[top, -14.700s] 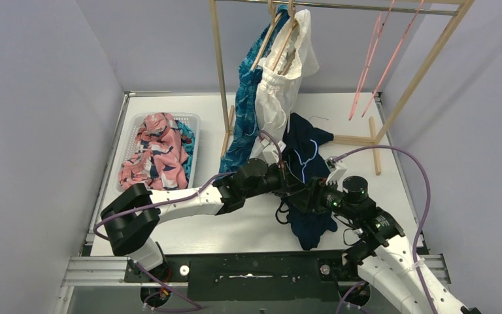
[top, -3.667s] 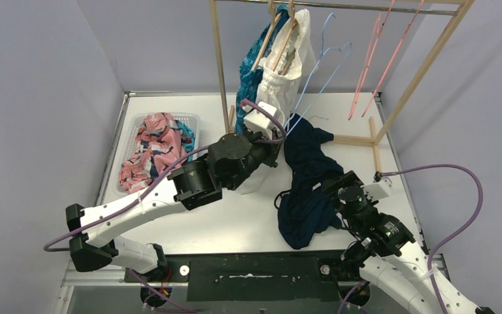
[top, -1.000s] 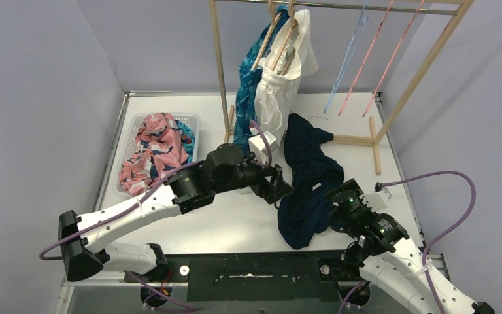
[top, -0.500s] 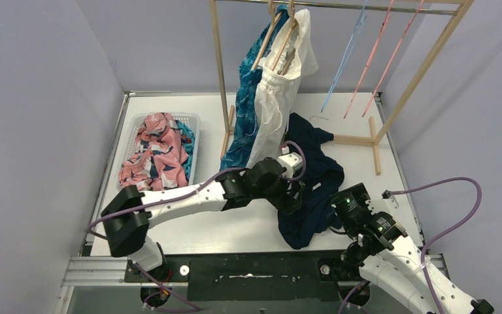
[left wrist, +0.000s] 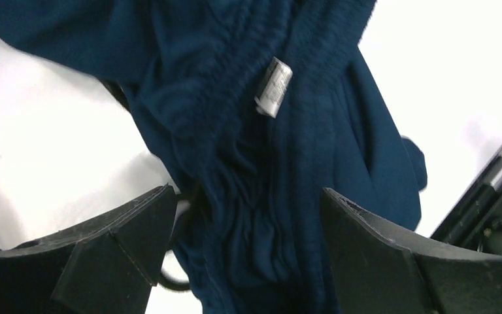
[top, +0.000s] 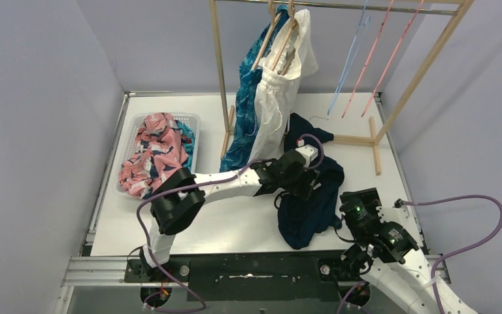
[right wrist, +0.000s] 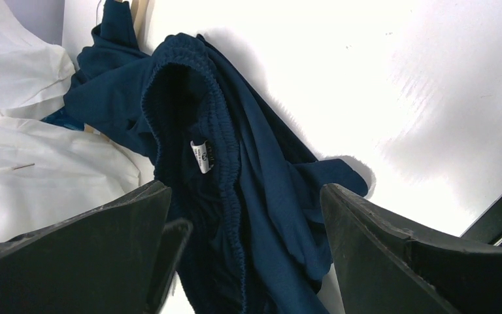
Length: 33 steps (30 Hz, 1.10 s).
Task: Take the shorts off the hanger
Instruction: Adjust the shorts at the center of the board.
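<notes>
Plain navy shorts [top: 314, 199] lie crumpled on the white table, off any hanger. My left gripper [top: 308, 187] hovers over them, open; in the left wrist view the navy shorts [left wrist: 261, 150] with a white label fill the gap between its fingers [left wrist: 124, 242]. My right gripper [top: 338, 213] stands open at their right edge; its view shows the navy shorts [right wrist: 235, 163] just ahead. White drawstring shorts [top: 278, 98] and blue leaf-pattern shorts [top: 243, 127] hang on wooden hangers [top: 281, 33].
A wooden rack [top: 222, 78] stands at the back, with an empty blue hanger [top: 348, 59] and pink hangers [top: 382, 49] on its rail. A white basket [top: 126, 140] at the left holds pink floral and teal shorts. The rack's foot bar [top: 353, 139] lies beside the navy shorts.
My left gripper has come down and now sits over the navy shorts. The right arm has drawn back a little toward the near right. Both have opened.
</notes>
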Each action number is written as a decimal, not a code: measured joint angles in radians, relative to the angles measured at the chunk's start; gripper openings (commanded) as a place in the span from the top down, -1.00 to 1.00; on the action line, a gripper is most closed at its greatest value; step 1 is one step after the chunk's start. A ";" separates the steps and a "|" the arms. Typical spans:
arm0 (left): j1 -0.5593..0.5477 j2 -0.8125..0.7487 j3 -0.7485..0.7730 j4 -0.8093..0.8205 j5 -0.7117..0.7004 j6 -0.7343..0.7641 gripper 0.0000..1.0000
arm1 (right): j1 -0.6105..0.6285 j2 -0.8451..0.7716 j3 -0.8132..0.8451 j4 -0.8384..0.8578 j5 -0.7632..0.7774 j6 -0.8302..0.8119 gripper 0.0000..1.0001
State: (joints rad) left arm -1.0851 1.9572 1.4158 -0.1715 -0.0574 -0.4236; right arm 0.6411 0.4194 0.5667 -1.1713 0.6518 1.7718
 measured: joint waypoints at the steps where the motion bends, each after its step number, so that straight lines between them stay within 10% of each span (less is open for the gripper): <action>1: 0.011 0.025 0.027 -0.001 0.005 -0.002 -0.43 | 0.000 -0.005 0.000 -0.004 0.002 0.002 -0.76; 6: 0.048 0.141 0.140 -0.013 0.056 -0.007 -0.23 | 0.000 -0.021 0.002 -0.018 0.016 0.007 -0.76; 18: 0.027 0.171 0.124 0.051 0.246 -0.021 -0.39 | 0.000 -0.044 0.005 -0.048 0.033 0.024 -0.75; 29: -0.027 0.276 0.266 -0.054 0.149 -0.007 -0.52 | 0.000 -0.078 0.005 -0.059 0.029 0.053 -0.74; 31: -0.049 0.308 0.304 -0.080 0.105 0.006 -0.30 | 0.000 -0.078 0.005 -0.060 0.028 0.057 -0.74; 33: -0.062 0.316 0.320 -0.096 0.063 0.008 0.39 | 0.000 -0.078 0.005 -0.062 0.027 0.060 -0.74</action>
State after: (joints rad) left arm -1.1469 2.2734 1.7355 -0.2672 0.0051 -0.4152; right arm 0.6411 0.3412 0.5720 -1.2335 0.6792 1.8320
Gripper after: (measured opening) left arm 0.680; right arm 0.872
